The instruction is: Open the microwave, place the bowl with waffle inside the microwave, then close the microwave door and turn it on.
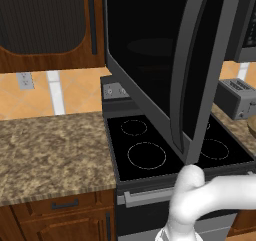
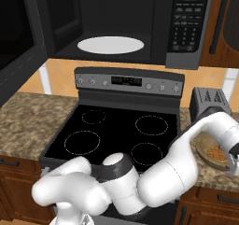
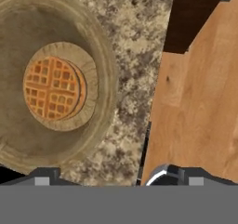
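Note:
The microwave (image 2: 186, 28) hangs above the stove with its cavity exposed and a white turntable plate (image 2: 110, 45) inside. The microwave door (image 1: 150, 60) stands swung wide open to the left, its long grey handle bar (image 1: 186, 85) facing me. The bowl with waffle (image 3: 56, 88) rests on the granite counter right of the stove (image 2: 212, 151), partly under my wrist. My gripper (image 3: 114, 179) is open above the bowl's edge. One fingertip (image 3: 44, 176) is over the rim and the other is past the counter's front edge, with nothing between them.
A grey toaster (image 2: 210, 102) stands just behind the bowl. The black stove (image 2: 116, 130) lies below the microwave, with granite counter (image 1: 50, 150) to its left. The open door juts out over the stove's left half. Wooden floor (image 3: 200, 102) shows beyond the counter edge.

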Controlling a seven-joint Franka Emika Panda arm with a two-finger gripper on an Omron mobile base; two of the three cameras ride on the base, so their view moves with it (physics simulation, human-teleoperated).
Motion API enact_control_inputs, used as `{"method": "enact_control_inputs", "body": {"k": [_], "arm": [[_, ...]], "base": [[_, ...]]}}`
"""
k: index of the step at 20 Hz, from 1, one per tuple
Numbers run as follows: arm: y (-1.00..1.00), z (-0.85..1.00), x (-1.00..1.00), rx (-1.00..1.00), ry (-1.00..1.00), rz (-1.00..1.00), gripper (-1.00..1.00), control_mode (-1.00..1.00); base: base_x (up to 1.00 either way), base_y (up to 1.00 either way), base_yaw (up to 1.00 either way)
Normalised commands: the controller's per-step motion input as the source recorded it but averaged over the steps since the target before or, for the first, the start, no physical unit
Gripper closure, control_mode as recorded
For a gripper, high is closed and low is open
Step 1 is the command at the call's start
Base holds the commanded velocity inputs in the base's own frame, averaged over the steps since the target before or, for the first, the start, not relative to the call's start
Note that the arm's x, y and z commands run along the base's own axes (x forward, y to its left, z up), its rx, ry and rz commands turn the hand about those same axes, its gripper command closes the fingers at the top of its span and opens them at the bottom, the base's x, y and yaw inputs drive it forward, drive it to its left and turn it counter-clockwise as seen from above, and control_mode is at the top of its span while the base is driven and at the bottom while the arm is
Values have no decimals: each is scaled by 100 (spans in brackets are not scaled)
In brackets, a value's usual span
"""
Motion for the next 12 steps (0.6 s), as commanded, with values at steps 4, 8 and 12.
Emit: {"method": "enact_control_inputs", "body": {"k": [4, 8, 12], "arm": [[-52, -24, 11, 1, 0, 0, -100, -100], [-28, -35, 20, 0, 0, 0, -100, -100], [-19, -40, 23, 0, 0, 0, -100, -100]], "base": [[0, 0, 0], [0, 0, 0], [0, 0, 0]]}}
